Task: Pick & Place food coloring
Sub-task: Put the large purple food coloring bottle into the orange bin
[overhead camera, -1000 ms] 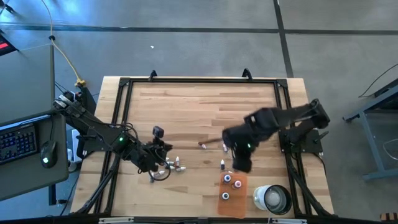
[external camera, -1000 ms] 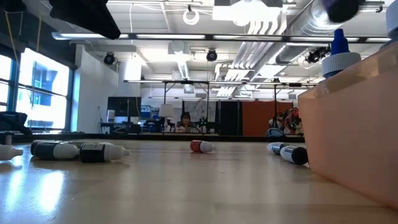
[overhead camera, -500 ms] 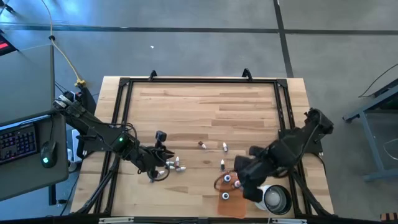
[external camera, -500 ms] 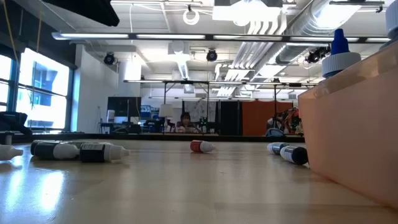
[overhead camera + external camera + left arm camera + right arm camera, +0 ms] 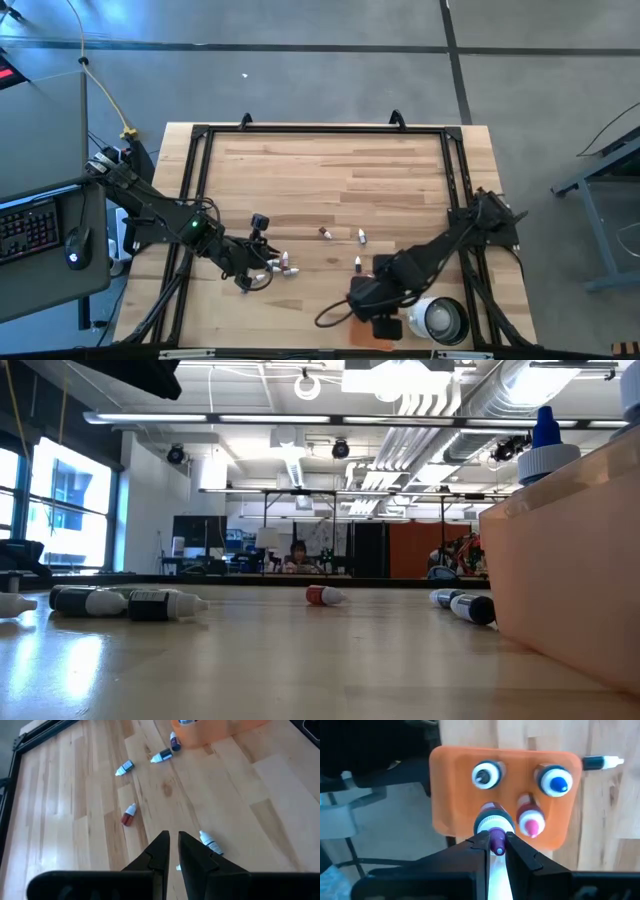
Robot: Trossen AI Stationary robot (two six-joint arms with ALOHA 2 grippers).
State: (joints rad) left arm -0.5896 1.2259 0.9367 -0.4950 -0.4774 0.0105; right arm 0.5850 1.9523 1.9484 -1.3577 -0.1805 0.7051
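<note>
Food coloring: purple-capped bottle pinched in right gripper, hovering over orange tray holding three bottles. Others lie scattered mid-table. Left gripper low over left bottles, jaws nearly closed, holding nothing.

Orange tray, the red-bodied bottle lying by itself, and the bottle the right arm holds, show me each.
Translucent orange tray [image 5: 449,790]: right wrist view, bare floor.
Red-bodied dropper bottle [image 5: 128,815]: left wrist view, body.
Purple-capped dropper bottle [image 5: 496,841]: right wrist view, cap.
</note>
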